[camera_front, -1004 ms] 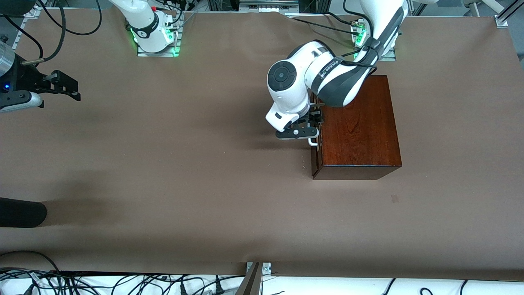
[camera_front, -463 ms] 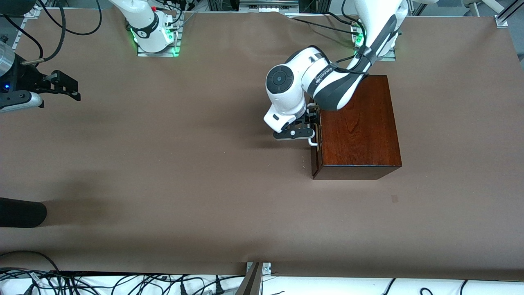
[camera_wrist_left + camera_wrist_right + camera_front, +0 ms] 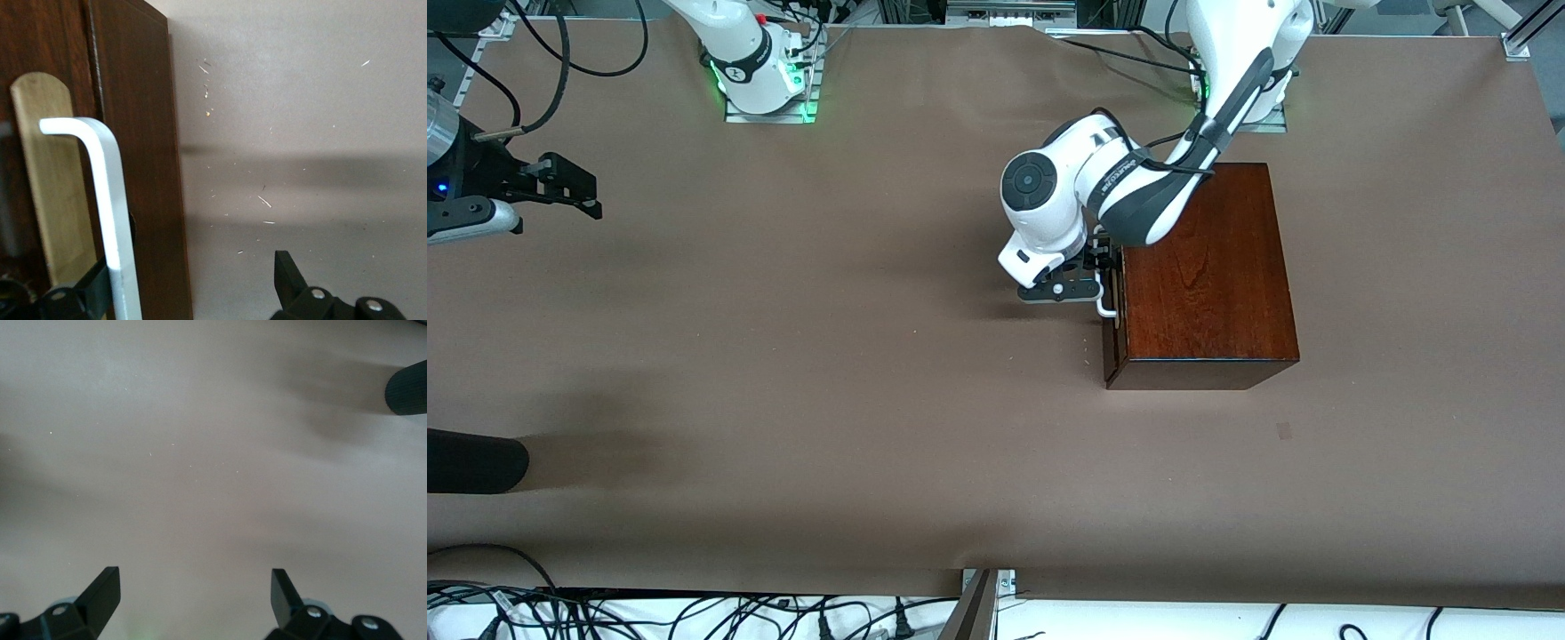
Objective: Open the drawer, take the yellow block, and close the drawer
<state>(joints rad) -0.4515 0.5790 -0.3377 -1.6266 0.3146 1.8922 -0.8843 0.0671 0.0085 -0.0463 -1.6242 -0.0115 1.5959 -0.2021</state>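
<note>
The mahogany box [image 3: 1209, 267] stands toward the left arm's end of the table. Its drawer front [image 3: 1110, 347] faces the right arm's end and looks shut. My left gripper [image 3: 1104, 265] is open at the white bar handle [image 3: 1106, 309]. In the left wrist view one finger [image 3: 100, 283] sits between the handle [image 3: 110, 220] and the drawer front [image 3: 143, 167]. The other finger [image 3: 287, 267] is well clear over the table. My right gripper [image 3: 574, 188] waits open and empty at the right arm's end; it also shows in the right wrist view [image 3: 193, 583]. The yellow block is hidden.
A black cylinder [image 3: 471, 460] juts in at the right arm's end, nearer the front camera, and shows in the right wrist view [image 3: 408, 387]. Cables [image 3: 694, 613] lie past the table's front edge. Brown paper [image 3: 827, 356] covers the table.
The left arm's wrist and elbow have shifted a little toward the right arm's end while its gripper has come down at the handle. The box and right arm have not moved.
</note>
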